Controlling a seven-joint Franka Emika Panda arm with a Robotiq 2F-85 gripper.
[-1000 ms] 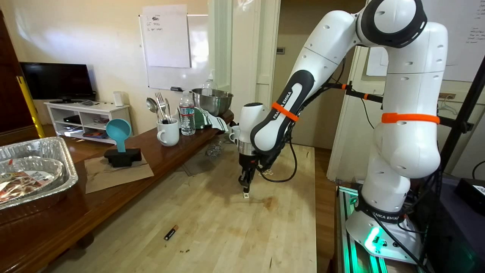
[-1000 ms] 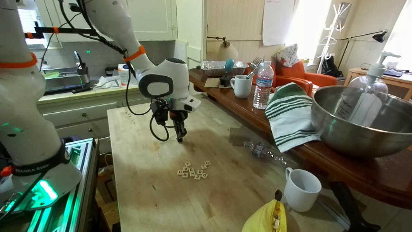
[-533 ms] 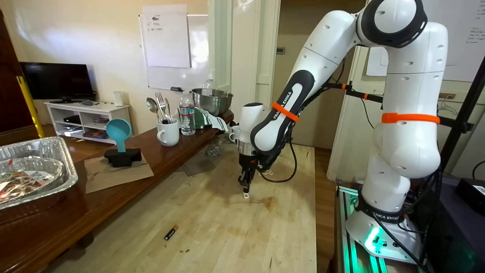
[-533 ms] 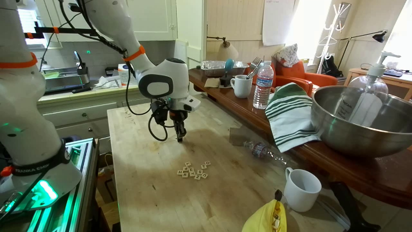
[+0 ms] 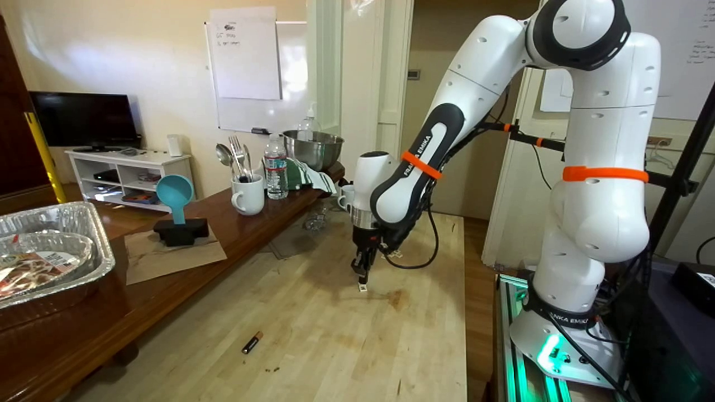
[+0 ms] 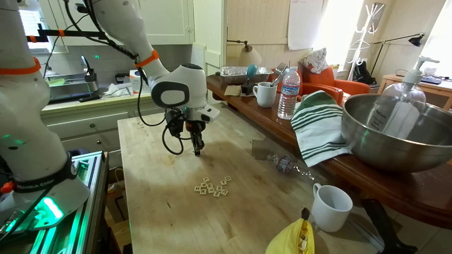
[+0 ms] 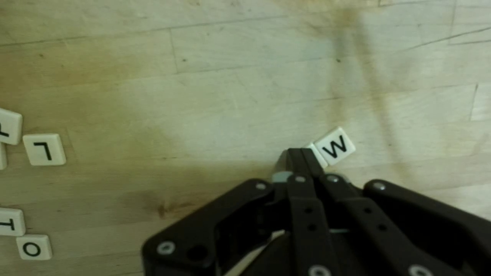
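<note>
Here, well apart from the W tile (image 7: 335, 146) on the table (image 7: 191, 115), a steel bowl (image 6: 392, 157) holds a pump bottle (image 6: 399, 111), a white mug (image 5: 249, 197) holds cutlery (image 5: 237, 149), and a foil tray (image 5: 104, 257) holds a foil pan (image 5: 87, 250). Above that tile, the arm (image 5: 483, 61) reads FRANKA EMIKA. 1 more tile (image 7: 318, 155) sits just beside the W, partly hidden by the hand (image 7: 303, 151), whose fingers (image 7: 296, 163) press together, gripping nothing. All look unmoved since the earlier frame.

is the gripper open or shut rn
Shut: in the wrist view the gripper has its jaws together with no gap showing, near a letter tile.
</note>
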